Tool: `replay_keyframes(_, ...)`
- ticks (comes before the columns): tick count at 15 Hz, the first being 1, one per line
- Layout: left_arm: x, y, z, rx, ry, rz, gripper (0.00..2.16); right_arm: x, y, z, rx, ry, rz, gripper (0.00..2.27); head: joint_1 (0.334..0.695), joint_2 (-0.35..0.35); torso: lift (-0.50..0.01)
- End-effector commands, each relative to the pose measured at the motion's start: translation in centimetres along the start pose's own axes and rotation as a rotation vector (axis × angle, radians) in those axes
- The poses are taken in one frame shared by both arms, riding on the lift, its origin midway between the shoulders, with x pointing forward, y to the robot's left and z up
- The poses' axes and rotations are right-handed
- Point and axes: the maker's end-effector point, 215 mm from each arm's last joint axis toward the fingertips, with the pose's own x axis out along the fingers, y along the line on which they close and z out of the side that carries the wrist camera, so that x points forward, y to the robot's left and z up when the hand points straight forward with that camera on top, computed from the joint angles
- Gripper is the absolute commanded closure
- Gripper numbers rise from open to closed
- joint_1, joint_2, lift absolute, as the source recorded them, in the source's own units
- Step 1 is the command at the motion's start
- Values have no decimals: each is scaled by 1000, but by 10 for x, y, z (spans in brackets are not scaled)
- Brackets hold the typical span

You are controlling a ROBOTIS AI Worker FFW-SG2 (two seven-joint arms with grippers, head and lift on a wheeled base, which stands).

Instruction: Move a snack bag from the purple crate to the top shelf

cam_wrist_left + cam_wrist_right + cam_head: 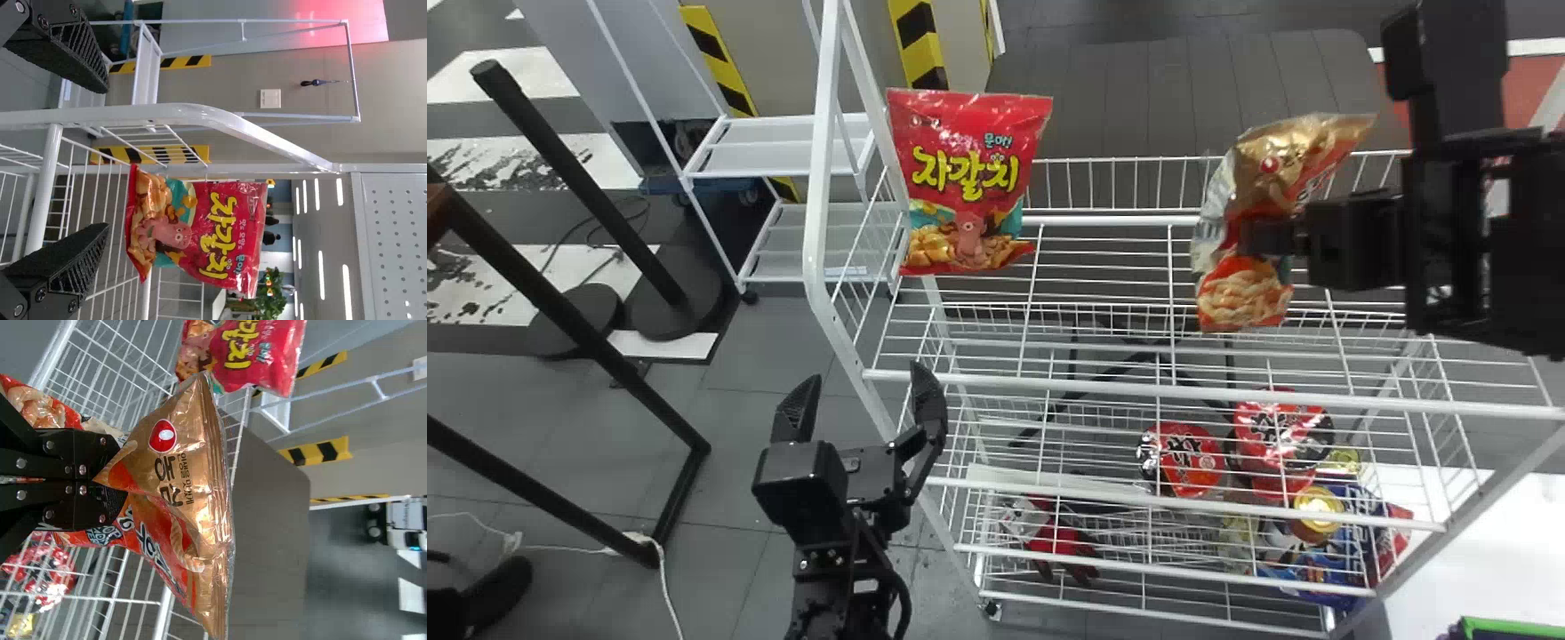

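Note:
In the head view my right gripper [1272, 238] is over the right half of the top shelf [1103, 267], shut on a gold and orange snack bag [1245, 298]. The right wrist view shows the gripper [100, 480] pinching the middle of the bag [180, 487], which is creased around the fingers. A red snack bag [969, 178] stands upright at the shelf's left end. My left gripper [863, 400] is parked open left of the rack's front, with nothing between its fingers; the left wrist view shows that gripper [73, 160] facing the red bag [200, 230].
Lower shelves of the white wire rack hold red cup noodles [1183, 458] and other packs [1316, 551]. A white rack post [818, 204] rises close to my left gripper. Black metal frames [560, 329] stand at the left. A green-edged thing [1507, 629] shows at the bottom right.

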Motion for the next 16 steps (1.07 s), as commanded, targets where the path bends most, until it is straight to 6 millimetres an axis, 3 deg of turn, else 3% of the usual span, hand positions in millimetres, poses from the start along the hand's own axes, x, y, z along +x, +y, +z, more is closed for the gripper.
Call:
replay_keyframes(1, 2, 1, -4, 3, 5, 2, 93, 12, 19, -16, 18, 56, 68, 2067, 695, 207, -1)
replay_keyframes(4, 3, 3, -8, 7, 10, 9, 93, 10, 23, 8, 14, 20, 89, 2067, 695, 229, -1)
replay_keyframes(9, 4, 7, -12, 7, 13, 16, 93, 17, 9, 95, 47, -196, 85, 2067, 695, 232, -1)
replay_keyframes(12, 5, 7, -11, 7, 12, 15, 93, 28, 7, 113, 82, -257, 91, 2067, 695, 225, -1)
replay_keyframes(16, 5, 8, -10, 10, 8, 13, 93, 45, 16, 122, 145, -299, 153, 2067, 695, 230, -1)
